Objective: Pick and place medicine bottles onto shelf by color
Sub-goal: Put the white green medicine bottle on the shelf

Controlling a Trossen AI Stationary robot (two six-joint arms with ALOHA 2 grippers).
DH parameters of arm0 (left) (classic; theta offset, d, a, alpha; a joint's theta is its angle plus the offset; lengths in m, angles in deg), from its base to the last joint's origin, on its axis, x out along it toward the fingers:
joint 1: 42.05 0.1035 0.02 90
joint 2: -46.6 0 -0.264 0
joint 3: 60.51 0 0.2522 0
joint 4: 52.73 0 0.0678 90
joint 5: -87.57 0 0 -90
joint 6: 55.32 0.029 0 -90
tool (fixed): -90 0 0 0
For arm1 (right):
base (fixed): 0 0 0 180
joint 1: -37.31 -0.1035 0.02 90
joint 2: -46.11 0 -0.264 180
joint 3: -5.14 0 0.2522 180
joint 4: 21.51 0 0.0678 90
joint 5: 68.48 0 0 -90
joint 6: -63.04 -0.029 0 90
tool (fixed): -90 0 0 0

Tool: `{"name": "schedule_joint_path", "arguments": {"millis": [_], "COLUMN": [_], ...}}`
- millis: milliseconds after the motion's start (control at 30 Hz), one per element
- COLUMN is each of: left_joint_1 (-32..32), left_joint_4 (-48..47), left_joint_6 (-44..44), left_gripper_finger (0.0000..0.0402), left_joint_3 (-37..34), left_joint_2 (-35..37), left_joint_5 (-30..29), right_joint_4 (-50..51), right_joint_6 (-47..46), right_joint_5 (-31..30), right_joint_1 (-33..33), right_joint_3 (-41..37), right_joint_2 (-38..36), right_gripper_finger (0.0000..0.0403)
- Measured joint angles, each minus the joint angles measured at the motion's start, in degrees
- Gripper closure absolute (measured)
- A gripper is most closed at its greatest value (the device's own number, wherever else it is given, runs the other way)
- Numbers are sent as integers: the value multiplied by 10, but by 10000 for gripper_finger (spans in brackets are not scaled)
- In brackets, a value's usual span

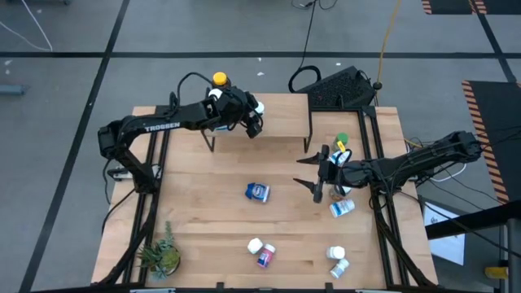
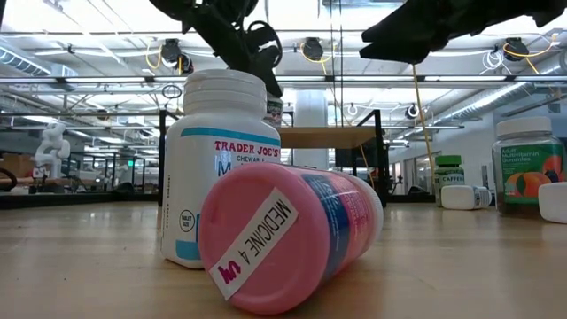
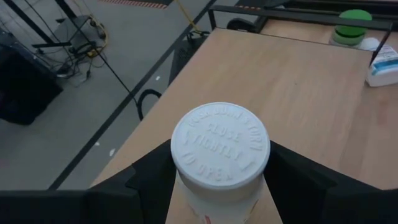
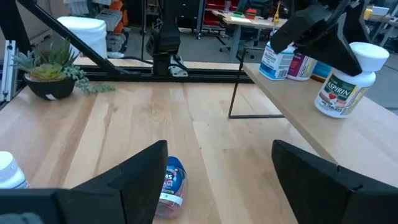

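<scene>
1. The worktop (image 1: 203,212) carries loose bottles at its near and right parts, and a potted plant (image 1: 161,256) stands at the near left corner.
2. The shelf (image 1: 281,118) stands at the far side of the worktop. The right wrist view shows a few bottles upright on it.
3. The left claw (image 1: 252,122) hangs over the left part of the shelf, with a finger on each side of a white bottle (image 3: 220,146) that stands upright on the board. Whether the fingers press on it or stand just clear, I cannot tell.
4. The right claw (image 1: 312,177) hovers over the middle of the worktop with its fingers spread and nothing between them. It faces a blue bottle (image 1: 257,192) lying on its side nearby.
5. Handling, as a judgement:
   - The bottles look like light, stiff plastic with smooth, rather slippery sides.
   - A lying bottle may roll when nudged, so take it across the body below the cap.
   - A standing bottle may topple if a finger brushes it on the way out.
6. Hard to make out:
   - The white bottle's label is hidden by the cap and fingers in the left wrist view.
   - In the low view a pink bottle (image 2: 292,239) lying close to the camera blocks the middle of the view.
   - The left arm covers part of the shelf from above.
</scene>
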Motion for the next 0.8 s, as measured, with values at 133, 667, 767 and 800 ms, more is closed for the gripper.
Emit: {"name": "schedule_joint_path", "arguments": {"millis": [133,667,767,800], "left_joint_1": [-3,-64,-108,-124], "left_joint_4": [1,-30,-52,-57], "left_joint_6": [0,35,42,42], "left_gripper_finger": [157,25,35,39], "left_joint_3": [0,3,3,3], "left_joint_2": [6,100,145,156], "left_joint_5": [-1,-42,-64,-68], "right_joint_4": [-6,-97,-115,-115], "right_joint_6": [1,35,32,28], "right_joint_5": [0,39,134,162], "right_joint_1": [2,85,152,176], "right_joint_3": [0,1,9,20], "right_joint_2": [0,2,8,15], "right_gripper_finger": [122,122,122,122]}}
